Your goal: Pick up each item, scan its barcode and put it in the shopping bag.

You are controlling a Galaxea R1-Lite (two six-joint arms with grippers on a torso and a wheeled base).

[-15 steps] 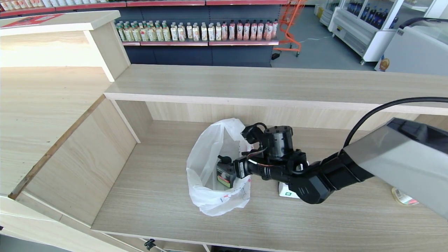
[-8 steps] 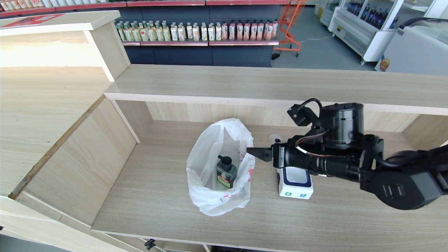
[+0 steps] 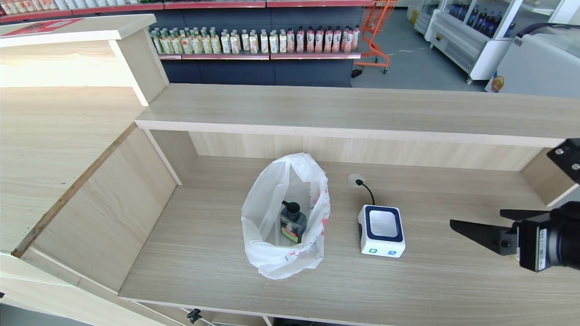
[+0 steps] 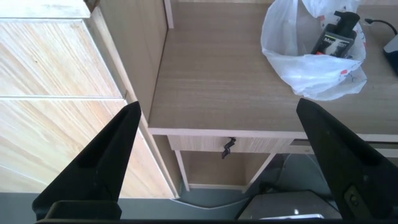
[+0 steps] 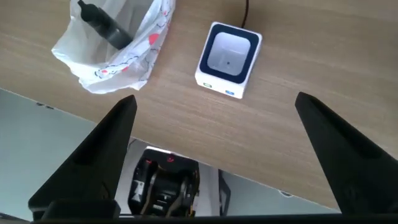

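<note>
— Looking into the bag [image 3: 285, 217]: why is the bottle [image 3: 292, 222] upright?
— The bag's walls prop it. Its mouth gapes upward, ready for more. That item looks done.
— And the scanner [image 3: 382, 231]?
— Just beside the bag, window up, so a barcode passes over it on the way in.
— Grippers?
— Right gripper [image 3: 476, 218] hangs over the counter's [image 3: 217, 262] right end, jaws wide, empty. Left gripper [image 4: 217, 106] is spread wide too, off the front-left corner, probably parked clear.

Wooden worktop [image 3: 204, 253] under raised ledge [image 3: 362, 108]. Behind: store shelf [image 3: 226, 56] carrying bottle row [image 3: 253, 41]; orange rack [image 3: 376, 27]; glass-door chiller [image 3: 471, 45] far right.
</note>
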